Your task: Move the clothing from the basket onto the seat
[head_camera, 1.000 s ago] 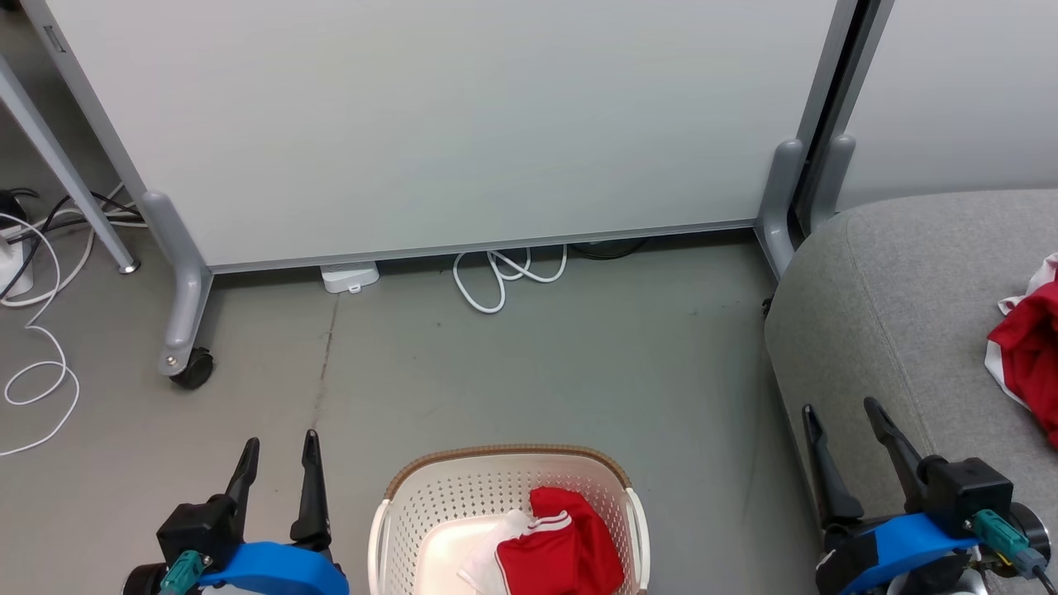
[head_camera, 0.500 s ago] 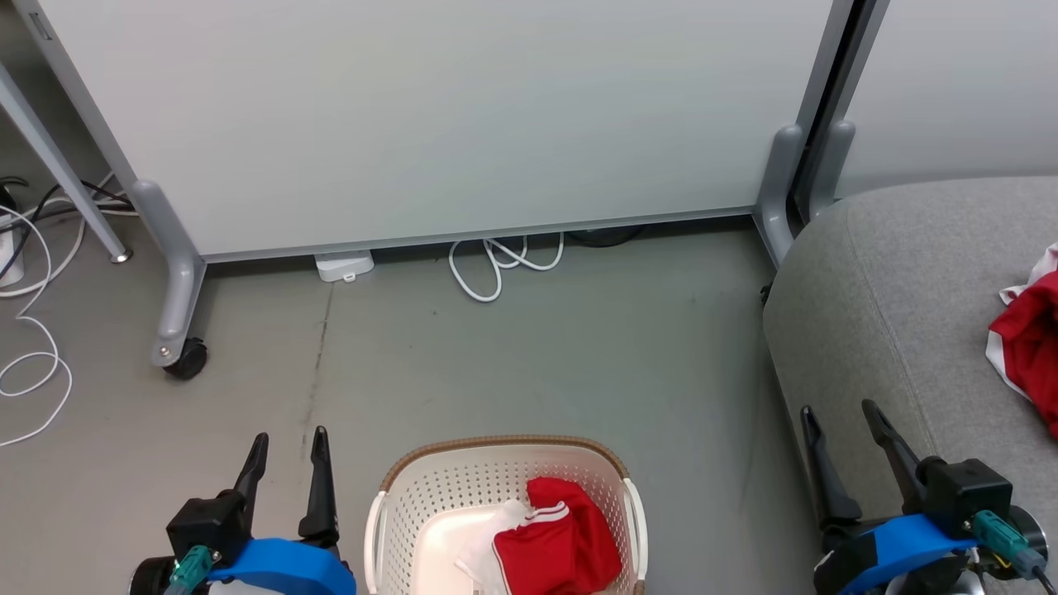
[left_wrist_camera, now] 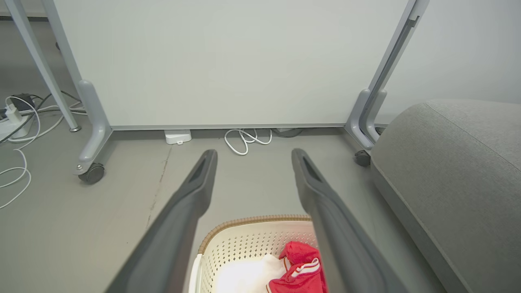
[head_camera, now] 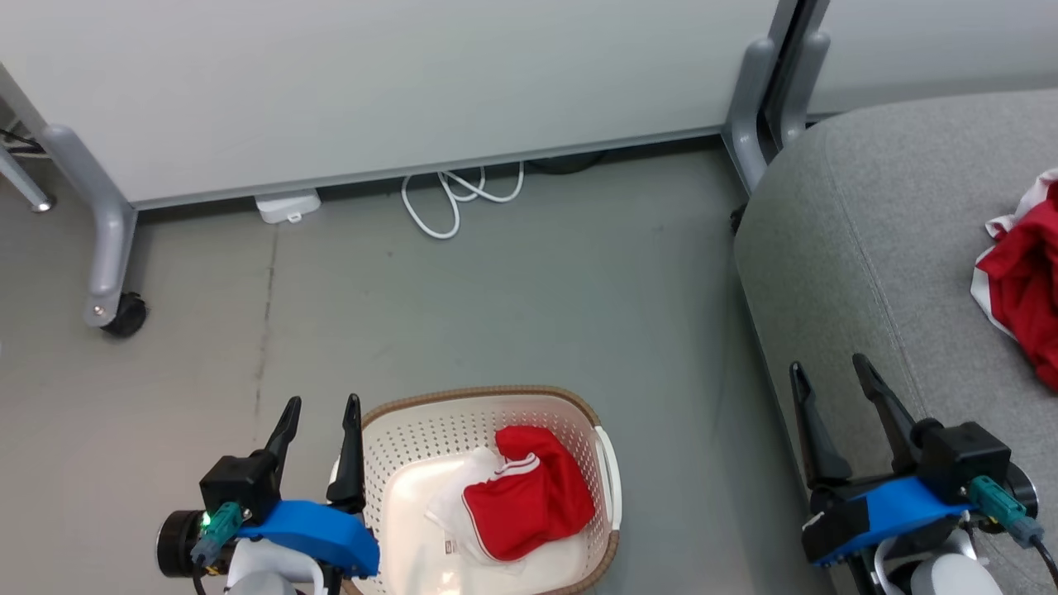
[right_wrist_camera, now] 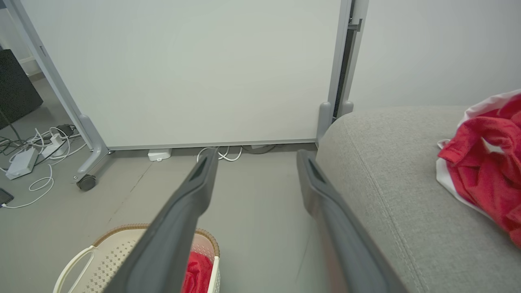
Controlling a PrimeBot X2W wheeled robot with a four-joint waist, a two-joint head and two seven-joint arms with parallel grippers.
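Observation:
A cream basket (head_camera: 388, 430) with a brown rim stands on the floor at the bottom centre of the head view; it is also in the left wrist view (left_wrist_camera: 228, 244) and the right wrist view (right_wrist_camera: 101, 252). Inside it lies a red garment with white stripes (head_camera: 529, 496) over white fabric. Another red and white garment (head_camera: 1021, 289) rests on the grey seat (head_camera: 868, 248), seen too in the right wrist view (right_wrist_camera: 484, 171). My left gripper (head_camera: 322, 409) is open just left of the basket rim. My right gripper (head_camera: 831, 372) is open at the seat's left edge.
A white wheeled partition (head_camera: 372, 74) stands behind, its caster (head_camera: 124, 314) at the left. A white cable loop (head_camera: 450, 198) and a small white box (head_camera: 288, 207) lie at its foot. More cables and adapters (right_wrist_camera: 32, 150) lie at the far left.
The head camera has tilted down and turned, so the whole scene has shifted up and left. More of the basket shows now. Both grippers stay open.

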